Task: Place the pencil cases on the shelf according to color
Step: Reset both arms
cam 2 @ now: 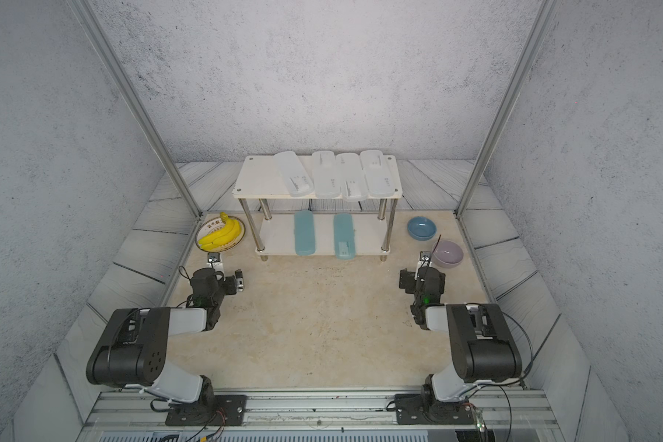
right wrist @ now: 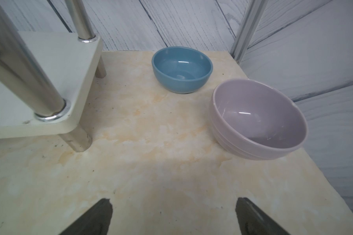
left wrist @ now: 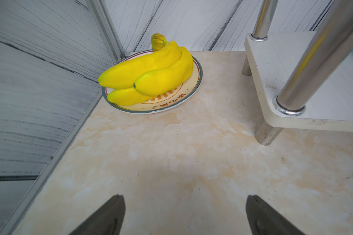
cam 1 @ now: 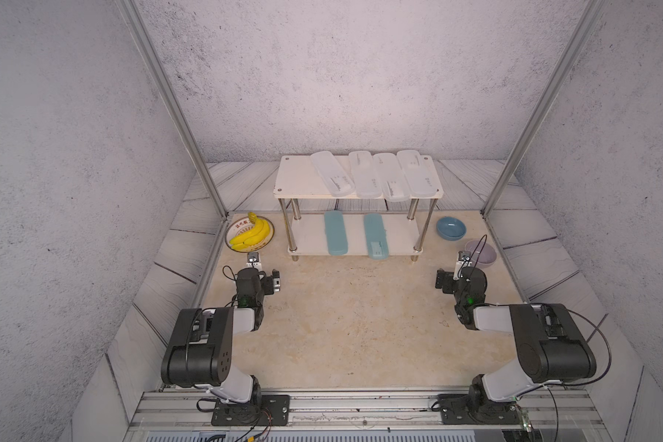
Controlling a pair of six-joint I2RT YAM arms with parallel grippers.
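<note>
- Evidently the sort looks complete. We find four white pencil cases [cam 1: 364, 174] on the top board of the shelf [cam 1: 288, 180] and two teal pencil cases [cam 1: 335, 232] on its lower board. None lies on the table [cam 1: 353, 325].
- Left gripper [left wrist: 184, 198]: jaws spread wide, nothing between them, low over bare table, facing the plate [left wrist: 200, 75] of bananas [left wrist: 151, 71].
- Right gripper [right wrist: 173, 200]: likewise wide apart and empty, facing the blue bowl [right wrist: 179, 85] and the lilac bowl [right wrist: 243, 148].
- We judge the step in hand to be standing clear. Done well, neither arm brushes the metal posts or the boards.
- Every case lies flat, its long axis running front to back across the shelf's depth.
- The leftmost white case [cam 1: 328, 174] is skewed, its near end swung toward the robot's right. We cannot tell whether it touches its neighbour.
- The third white case [cam 1: 389, 178] overhangs the front edge, and the right-hand teal case [cam 1: 376, 235] pokes slightly past its board. Any correction should be a gentle push along the long axis.
</note>
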